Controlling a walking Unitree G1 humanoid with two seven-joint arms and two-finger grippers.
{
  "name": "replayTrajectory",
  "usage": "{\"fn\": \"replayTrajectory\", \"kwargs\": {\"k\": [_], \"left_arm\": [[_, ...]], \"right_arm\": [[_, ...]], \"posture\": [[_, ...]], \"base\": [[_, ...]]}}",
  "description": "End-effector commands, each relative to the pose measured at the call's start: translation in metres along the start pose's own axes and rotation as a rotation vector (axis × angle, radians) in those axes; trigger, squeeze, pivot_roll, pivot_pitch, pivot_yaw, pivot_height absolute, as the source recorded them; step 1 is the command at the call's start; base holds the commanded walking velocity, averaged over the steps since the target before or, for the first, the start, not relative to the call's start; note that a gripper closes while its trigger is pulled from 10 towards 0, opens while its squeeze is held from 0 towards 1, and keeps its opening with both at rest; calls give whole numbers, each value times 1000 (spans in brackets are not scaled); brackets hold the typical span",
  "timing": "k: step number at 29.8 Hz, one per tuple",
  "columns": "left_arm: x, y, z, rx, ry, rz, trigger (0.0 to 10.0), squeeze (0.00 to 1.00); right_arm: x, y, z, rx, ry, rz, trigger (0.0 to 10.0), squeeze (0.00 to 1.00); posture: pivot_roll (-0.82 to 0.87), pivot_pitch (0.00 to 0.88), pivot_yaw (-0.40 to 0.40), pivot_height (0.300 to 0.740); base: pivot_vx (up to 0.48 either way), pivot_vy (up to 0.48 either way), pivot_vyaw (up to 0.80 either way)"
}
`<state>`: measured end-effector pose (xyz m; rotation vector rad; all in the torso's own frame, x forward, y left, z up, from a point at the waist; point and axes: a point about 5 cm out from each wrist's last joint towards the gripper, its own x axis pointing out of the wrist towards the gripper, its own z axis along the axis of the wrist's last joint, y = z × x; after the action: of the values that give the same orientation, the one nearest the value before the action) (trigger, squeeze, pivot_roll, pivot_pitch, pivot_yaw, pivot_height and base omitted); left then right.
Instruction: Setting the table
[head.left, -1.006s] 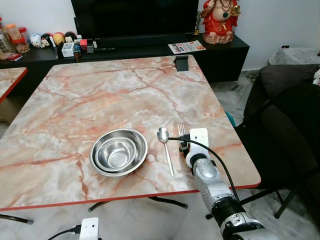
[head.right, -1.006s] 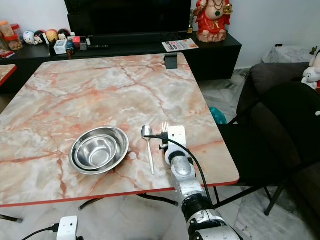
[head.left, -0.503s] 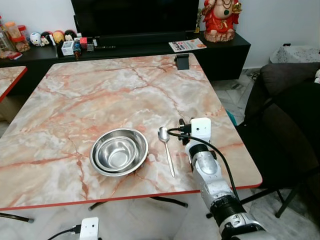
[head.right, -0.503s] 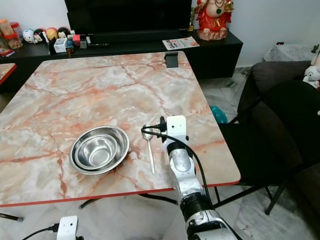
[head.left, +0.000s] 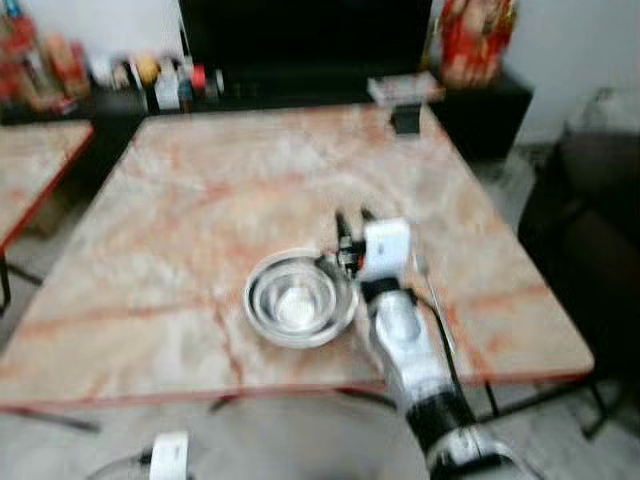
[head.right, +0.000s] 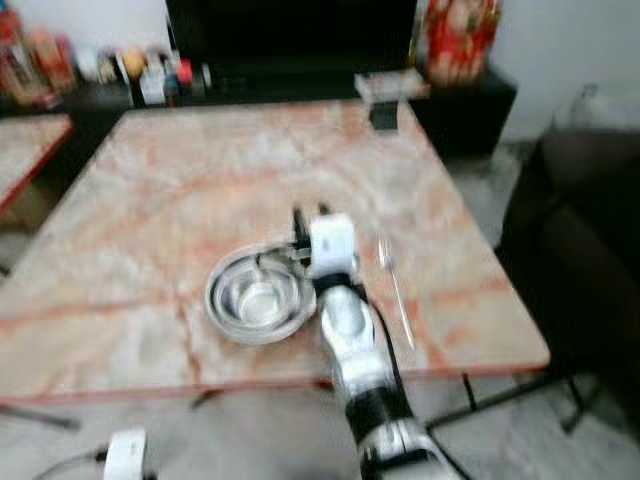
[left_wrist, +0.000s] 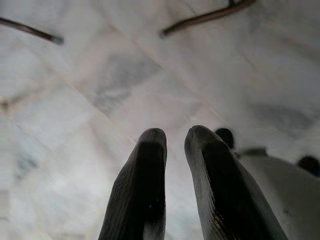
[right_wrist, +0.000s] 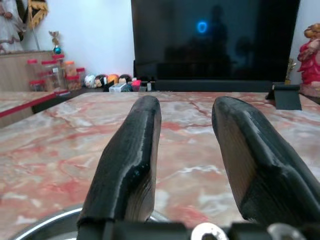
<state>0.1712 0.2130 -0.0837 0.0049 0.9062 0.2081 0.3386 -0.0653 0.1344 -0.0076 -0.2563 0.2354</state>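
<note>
**Right gripper over the bowl's edge**

Reaching across the marble table (head.left: 200, 190), the right gripper (head.left: 350, 222) sits at the middle of the blurred left eye view, with its 2 black fingers (right_wrist: 131, 150) spread apart and nothing between them. The steel bowl (head.left: 298, 298) lies just below and to the left of the fingertips in that view, resting on the table near its front edge. In the right wrist view a curved strip of the bowl's rim (right_wrist: 45, 227) shows at the lower left, under the fingers, so the gripper is above the bowl's right side rather than around it; whether a finger touches the rim cannot be told. A fork (head.left: 432, 300) lies on the table to the right of the silver forearm, apart from the bowl and outside the fingers' gap. A spoon cannot be picked out in the blur.

At the top of the left eye view a dark television (head.left: 300, 30) stands on a low black cabinet (head.left: 480, 105), with a red figurine (head.left: 475, 35) at the upper right and small jars and toys (head.left: 150, 80) at the upper left. A dark phone stand (head.left: 405, 118) sits on the table's far edge.

The left gripper (left_wrist: 175, 137) hangs over pale floor tiles (left_wrist: 75, 75), its 2 fingers close together with a narrow gap and holding nothing.
</note>
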Motion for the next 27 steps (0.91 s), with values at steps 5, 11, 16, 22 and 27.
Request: {"fn": "replayTrajectory", "kwargs": {"k": [5,11,16,22,27], "left_arm": [[-1,-3,-6,-16,18,-5,10000,0],[-1,-3,-6,-17,17,-5,10000,0],[-1,-3,-5,-10,10,2,10000,0],[-1,0,-5,4,8,7,10000,0],[-1,0,-5,1,6,11,10000,0]], "right_arm": [[-2,-6,1,-4,-11,-14,10000,0],[-2,-6,1,-5,-13,-14,10000,0],[0,2,7,-12,-42,28,10000,0],[2,10,10,-11,-61,71,10000,0],[0,11,7,-21,-42,90,10000,0]], "posture": [[-22,0,40,740],[-22,0,40,740],[-18,0,33,740],[-5,0,27,740],[2,0,16,740]], "base": [[0,480,0],[0,480,0],[0,480,0],[0,480,0],[0,480,0]]}}
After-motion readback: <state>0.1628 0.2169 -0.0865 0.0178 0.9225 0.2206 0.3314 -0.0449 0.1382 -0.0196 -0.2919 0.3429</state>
